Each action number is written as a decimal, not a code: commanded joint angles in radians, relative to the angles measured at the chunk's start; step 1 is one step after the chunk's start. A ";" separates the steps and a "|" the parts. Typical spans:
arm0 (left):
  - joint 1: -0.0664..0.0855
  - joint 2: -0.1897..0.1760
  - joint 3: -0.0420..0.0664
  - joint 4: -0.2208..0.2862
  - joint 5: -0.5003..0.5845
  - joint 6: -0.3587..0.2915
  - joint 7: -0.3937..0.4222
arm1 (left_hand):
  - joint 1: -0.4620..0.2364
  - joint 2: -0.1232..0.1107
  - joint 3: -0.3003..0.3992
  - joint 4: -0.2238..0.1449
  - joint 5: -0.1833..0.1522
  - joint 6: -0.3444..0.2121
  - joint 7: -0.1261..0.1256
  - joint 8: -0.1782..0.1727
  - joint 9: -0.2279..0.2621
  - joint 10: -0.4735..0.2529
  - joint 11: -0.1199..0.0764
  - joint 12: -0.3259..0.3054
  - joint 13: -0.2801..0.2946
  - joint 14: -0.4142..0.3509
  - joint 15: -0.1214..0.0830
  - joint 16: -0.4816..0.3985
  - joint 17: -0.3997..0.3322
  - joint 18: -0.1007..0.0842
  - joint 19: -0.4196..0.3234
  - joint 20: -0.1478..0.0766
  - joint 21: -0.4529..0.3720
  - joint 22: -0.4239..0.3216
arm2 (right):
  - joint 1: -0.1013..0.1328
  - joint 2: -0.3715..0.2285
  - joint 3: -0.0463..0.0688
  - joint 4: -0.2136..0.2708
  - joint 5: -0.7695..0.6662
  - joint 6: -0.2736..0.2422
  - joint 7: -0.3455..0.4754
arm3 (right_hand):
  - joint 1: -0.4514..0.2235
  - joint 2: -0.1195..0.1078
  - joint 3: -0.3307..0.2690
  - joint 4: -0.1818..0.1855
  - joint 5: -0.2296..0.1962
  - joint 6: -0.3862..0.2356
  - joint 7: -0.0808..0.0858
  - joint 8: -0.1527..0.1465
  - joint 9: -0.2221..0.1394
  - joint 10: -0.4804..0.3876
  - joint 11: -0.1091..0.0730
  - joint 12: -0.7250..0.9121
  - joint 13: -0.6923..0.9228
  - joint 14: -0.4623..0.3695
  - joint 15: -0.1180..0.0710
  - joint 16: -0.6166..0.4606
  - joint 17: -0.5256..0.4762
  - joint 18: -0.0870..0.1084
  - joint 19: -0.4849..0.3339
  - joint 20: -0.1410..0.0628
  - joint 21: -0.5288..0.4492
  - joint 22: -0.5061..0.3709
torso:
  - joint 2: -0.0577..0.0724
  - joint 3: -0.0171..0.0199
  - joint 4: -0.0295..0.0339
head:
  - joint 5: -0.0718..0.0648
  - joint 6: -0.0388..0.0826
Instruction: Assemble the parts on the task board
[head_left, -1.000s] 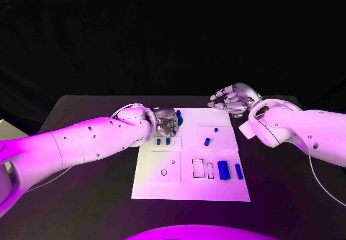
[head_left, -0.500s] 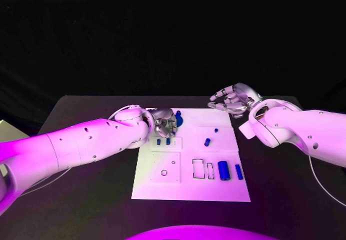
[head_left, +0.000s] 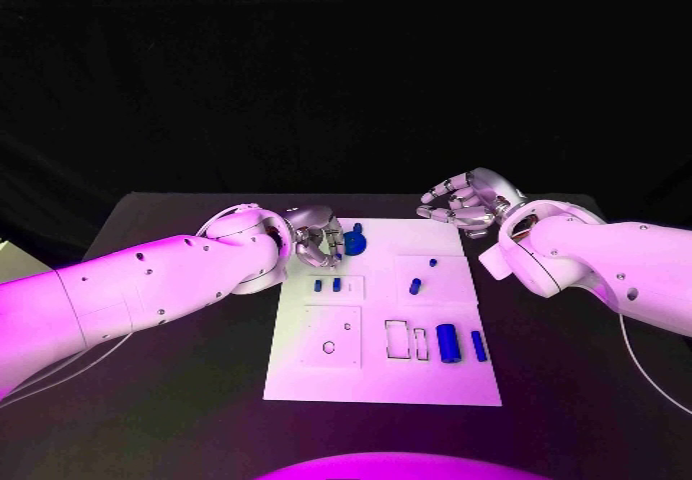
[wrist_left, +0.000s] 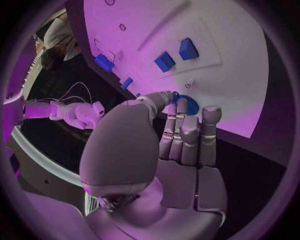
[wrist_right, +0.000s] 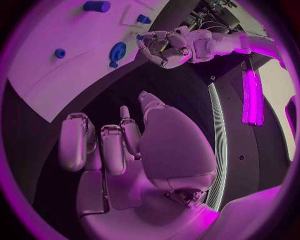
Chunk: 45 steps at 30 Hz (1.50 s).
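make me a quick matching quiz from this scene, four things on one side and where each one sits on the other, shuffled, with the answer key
Things:
1. left hand
2. right hand
3. large blue cylinder
4. two small blue blocks

Places:
A. lying in the board's near right part
B. off the board, past its far right corner
C. at the board's far left edge, beside the round blue part
D. side by side on the task board's left half

Pairs: 1-C, 2-B, 3-A, 4-D
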 joint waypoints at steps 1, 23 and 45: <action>0.000 -0.014 0.003 0.014 0.026 -0.007 0.012 | -0.001 0.004 0.001 -0.010 -0.002 0.005 -0.001 -0.004 0.002 0.009 0.002 -0.006 -0.002 0.009 0.001 0.003 0.000 -0.018 0.005 0.000 0.006 0.001 | 0.000 -0.002 0.000 0.002 -0.009 0.011 0.008 | -0.007 0.001 0.004 0.000 0.004 -0.005 0.000 0.005 0.001 -0.002 0.000 0.004 0.054 0.045 -0.001 -0.004 0.031 0.005 -0.004 -0.003 -0.004 0.007 | 0.001 -0.0001 -0.0011 | 0.001 0.000; -0.003 -0.016 0.002 -0.016 0.015 0.025 0.012 | 0.001 0.003 0.003 -0.016 -0.003 0.005 0.000 -0.007 0.003 0.011 0.002 -0.011 -0.002 0.009 0.001 0.004 0.000 -0.019 0.009 -0.001 0.009 0.005 | 0.000 -0.002 0.000 0.001 -0.011 0.012 0.007 | -0.008 0.001 0.005 0.000 0.004 -0.004 -0.001 0.006 0.001 -0.001 0.000 0.005 0.055 0.045 -0.001 -0.004 0.031 0.005 -0.004 -0.003 -0.003 0.008 | 0.001 -0.0002 -0.0037 | 0.005 0.001; -0.016 0.002 -0.004 -0.039 0.019 0.043 0.016 | 0.000 0.002 0.004 -0.017 -0.004 0.005 0.000 -0.008 0.004 0.013 0.003 -0.014 -0.003 0.009 0.002 0.004 -0.001 -0.019 0.009 -0.001 0.009 0.006 | -0.001 0.001 0.000 -0.001 -0.011 0.013 0.006 | -0.008 0.001 0.005 0.000 0.004 -0.004 -0.001 0.006 0.001 -0.001 0.000 0.005 0.055 0.045 -0.001 -0.004 0.031 0.005 -0.004 -0.003 -0.003 0.008 | 0.002 -0.0003 -0.0028 | 0.005 -0.003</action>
